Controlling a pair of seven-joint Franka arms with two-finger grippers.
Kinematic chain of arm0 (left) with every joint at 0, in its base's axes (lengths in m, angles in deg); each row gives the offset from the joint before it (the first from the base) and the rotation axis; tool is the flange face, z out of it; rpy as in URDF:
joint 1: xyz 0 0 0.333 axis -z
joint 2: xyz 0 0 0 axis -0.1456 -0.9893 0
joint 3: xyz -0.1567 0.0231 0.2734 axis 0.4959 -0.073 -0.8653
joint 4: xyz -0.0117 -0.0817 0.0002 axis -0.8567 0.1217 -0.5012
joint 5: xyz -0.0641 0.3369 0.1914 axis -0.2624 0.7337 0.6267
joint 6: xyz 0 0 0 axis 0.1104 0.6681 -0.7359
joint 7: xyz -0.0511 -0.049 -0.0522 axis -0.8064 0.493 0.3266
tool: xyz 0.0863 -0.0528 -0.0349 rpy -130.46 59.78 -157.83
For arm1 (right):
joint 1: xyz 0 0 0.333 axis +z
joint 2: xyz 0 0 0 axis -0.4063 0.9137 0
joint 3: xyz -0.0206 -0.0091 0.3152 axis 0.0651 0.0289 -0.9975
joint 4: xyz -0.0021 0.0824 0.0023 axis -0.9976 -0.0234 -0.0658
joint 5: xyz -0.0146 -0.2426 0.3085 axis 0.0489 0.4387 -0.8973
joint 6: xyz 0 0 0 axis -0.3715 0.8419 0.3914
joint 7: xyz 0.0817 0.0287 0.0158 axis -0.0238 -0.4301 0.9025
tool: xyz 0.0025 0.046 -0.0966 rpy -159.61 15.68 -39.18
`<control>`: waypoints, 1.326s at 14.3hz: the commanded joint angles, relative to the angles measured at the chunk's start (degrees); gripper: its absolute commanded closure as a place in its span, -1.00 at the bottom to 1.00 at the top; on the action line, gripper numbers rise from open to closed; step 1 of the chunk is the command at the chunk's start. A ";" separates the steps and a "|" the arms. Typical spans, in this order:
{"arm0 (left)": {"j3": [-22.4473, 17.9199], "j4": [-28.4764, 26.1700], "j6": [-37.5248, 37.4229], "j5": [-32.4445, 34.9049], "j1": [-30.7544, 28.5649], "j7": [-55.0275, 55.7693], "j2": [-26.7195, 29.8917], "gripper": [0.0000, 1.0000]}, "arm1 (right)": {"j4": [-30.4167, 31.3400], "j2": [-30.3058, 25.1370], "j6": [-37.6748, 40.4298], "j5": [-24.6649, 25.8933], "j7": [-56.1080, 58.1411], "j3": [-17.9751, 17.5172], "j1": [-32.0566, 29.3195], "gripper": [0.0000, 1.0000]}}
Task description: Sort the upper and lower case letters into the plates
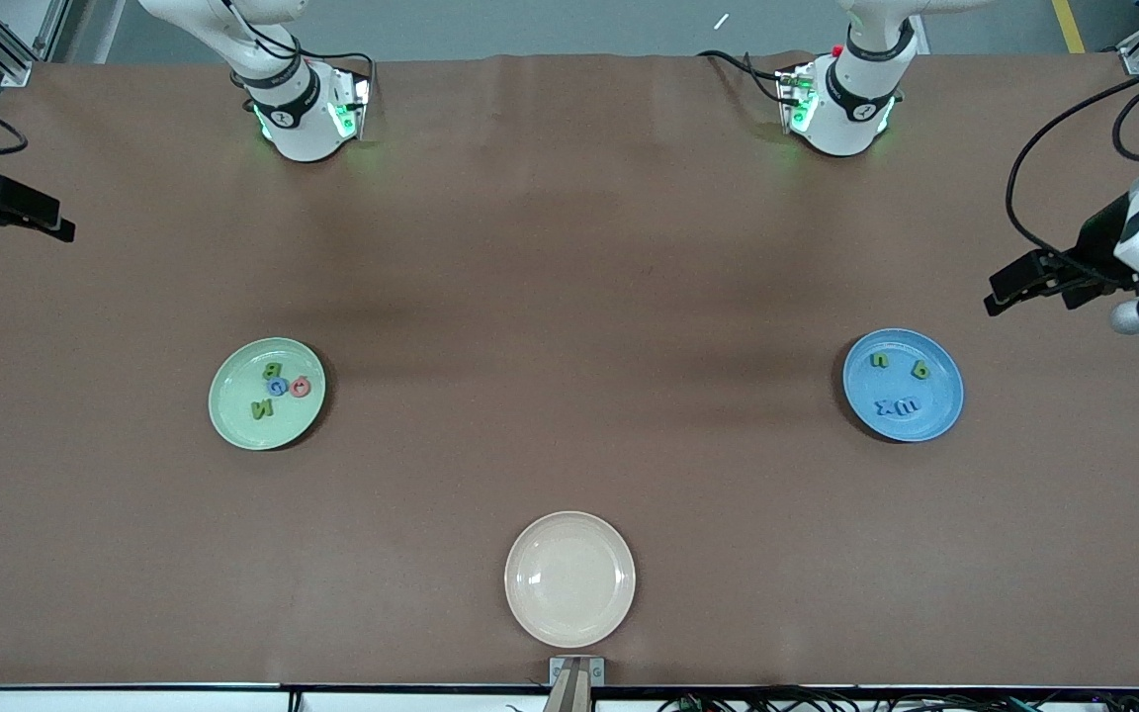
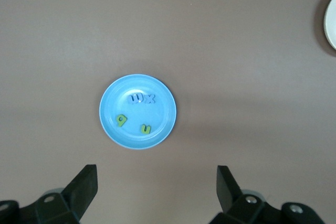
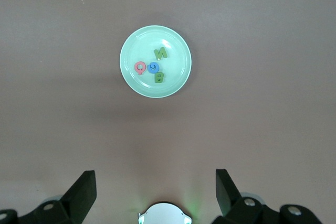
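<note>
The mint green plate point(image 1: 233, 400) lies toward the right arm's end of the table and holds a green N, a green B, a blue letter and a pink letter; it also shows in the right wrist view point(image 3: 142, 43). The blue plate point(image 1: 937, 396) lies toward the left arm's end and holds green n and q and blue w and x; it also shows in the left wrist view point(image 2: 160, 116). My left gripper point(image 1: 1009, 287) point(image 2: 156, 174) hangs open and empty high over the table's end near the blue plate. My right gripper point(image 1: 45, 222) point(image 3: 155, 174) hangs open and empty high over its own end.
A cream-white plate point(image 1: 569, 578) with nothing in it lies nearest the front camera, at mid table; its edge shows in the left wrist view point(image 2: 332, 19). The arm bases stand along the table's back edge; the right arm's base point(image 3: 165, 214) shows in the right wrist view.
</note>
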 commanded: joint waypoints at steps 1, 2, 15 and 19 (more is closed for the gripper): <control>-0.19 3.66 -2.99 0.80 0.13 -0.66 -0.62 -0.99 | 3.29 -3.13 -1.35 -0.09 0.62 -1.47 -0.91 -1.00; -0.10 3.75 -2.99 0.81 0.13 -0.66 -0.53 -1.00 | 3.29 -3.13 -1.35 -0.09 0.62 -1.56 -0.91 -1.00; 0.77 5.86 -2.99 0.89 0.57 -0.31 -0.36 -1.00 | 2.94 -4.89 -2.76 2.73 1.93 -2.62 -1.09 -1.00; 1.22 5.86 -3.08 0.81 0.57 -0.57 -0.36 -1.00 | 2.94 -4.80 -3.81 2.29 1.85 -2.35 -1.17 -1.00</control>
